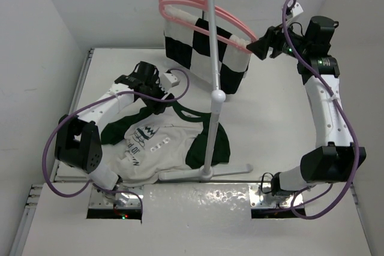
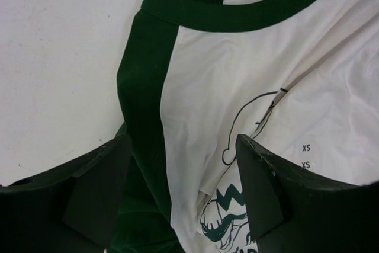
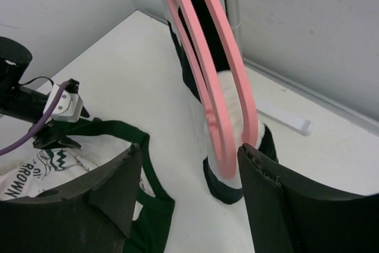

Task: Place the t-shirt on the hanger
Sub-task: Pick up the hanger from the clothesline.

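The t-shirt (image 1: 157, 148), cream with green sleeves and collar, lies crumpled on the table at the foot of the rack. My left gripper (image 1: 159, 105) is open just above its left shoulder seam; the left wrist view (image 2: 183, 188) shows cloth between the spread jaws, not pinched. Two pink hangers hang from the rack top. The hanger (image 1: 231, 19) curves down to the right, and its end (image 3: 237, 81) sits between the spread jaws of my right gripper (image 3: 189, 176), close to the right fingertip (image 3: 249, 152). My right gripper (image 1: 255, 46) is open.
The black-and-white checkered cloth (image 1: 201, 46) hangs under the twin hanger beside it. The rack's white pole (image 1: 211, 88) and its base bar (image 1: 204, 175) stand over the shirt's right side. White walls close in on the left and at the back.
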